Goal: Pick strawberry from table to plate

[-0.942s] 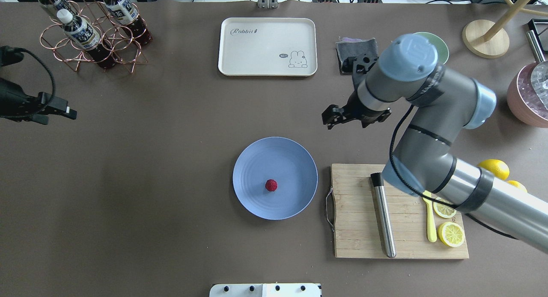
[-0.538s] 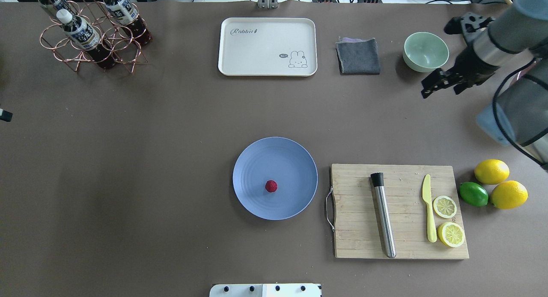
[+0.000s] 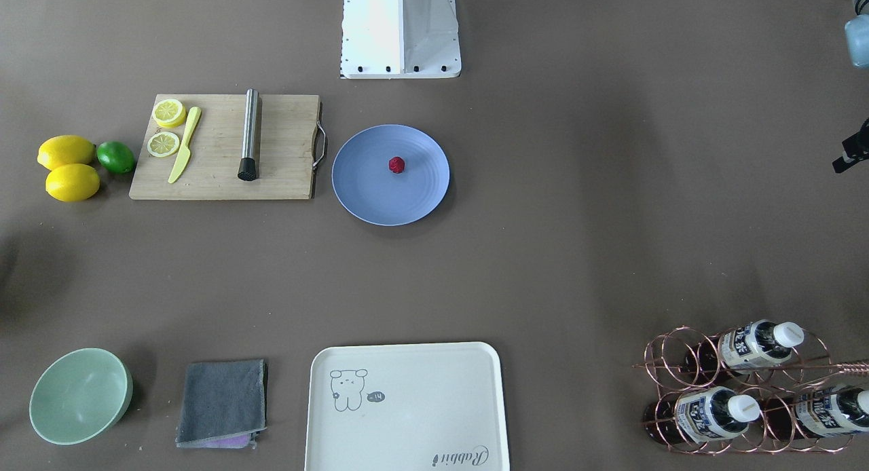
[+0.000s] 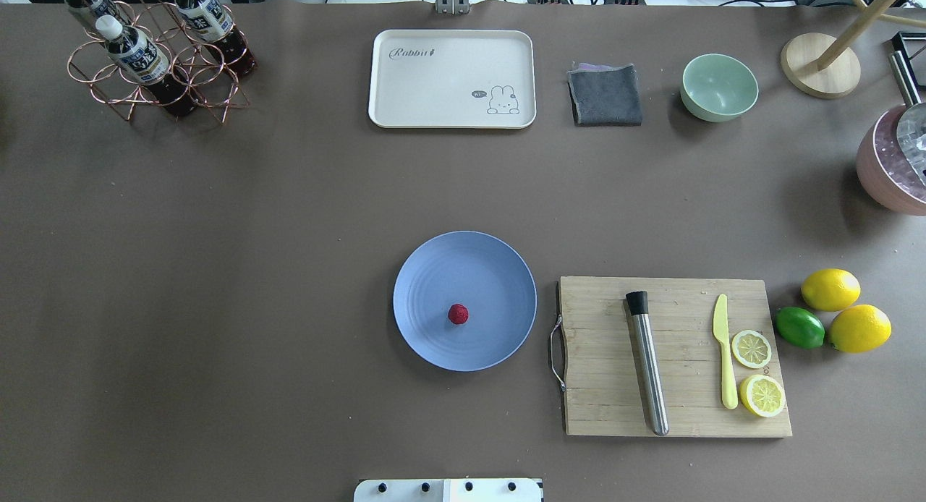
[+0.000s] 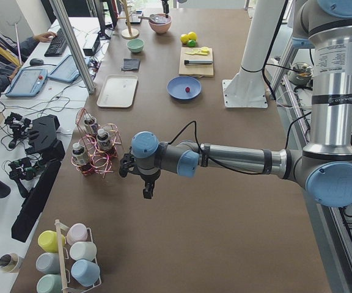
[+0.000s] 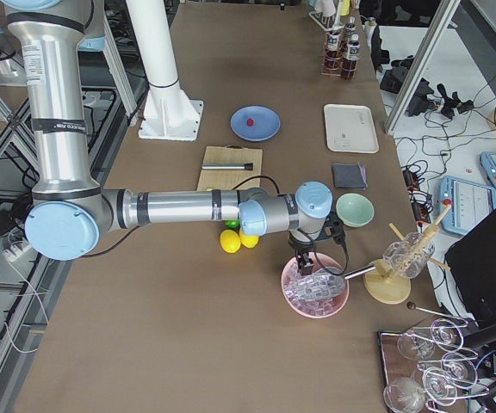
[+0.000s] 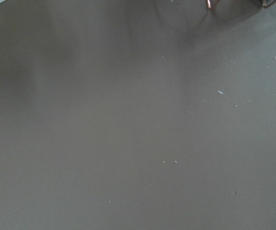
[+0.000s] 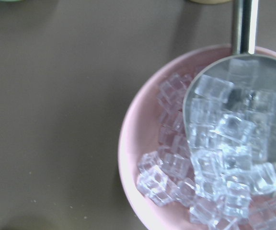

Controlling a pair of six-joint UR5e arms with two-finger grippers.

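Observation:
The small dark red strawberry [image 4: 458, 314] lies on the round blue-lavender plate [image 4: 499, 270], left of its middle, on the brown table [image 4: 253, 270]. The front-facing view shows the same strawberry [image 3: 396, 164] on the plate [image 3: 380, 203]. Neither arm reaches into the overhead view. In the exterior left view my left gripper [image 5: 145, 193] hangs over bare table beside the bottle rack, far from the plate. My right gripper [image 6: 306, 261] hovers over a pink bowl of ice, seen only from the side. I cannot tell whether either gripper is open or shut.
Right of the plate lies a wooden cutting board [image 4: 600, 386] with a metal rod, a yellow knife and lemon slices. Lemons [image 4: 830, 289] and a lime sit beyond it. At the back are a white tray [image 4: 452, 79], grey cloth [image 4: 605, 95], mint bowl [image 4: 719, 87] and bottle rack [image 4: 155, 61].
My right arm has swung away to the right and out of the overhead view. My left gripper has withdrawn past the left edge. The strawberry has stayed on the plate.

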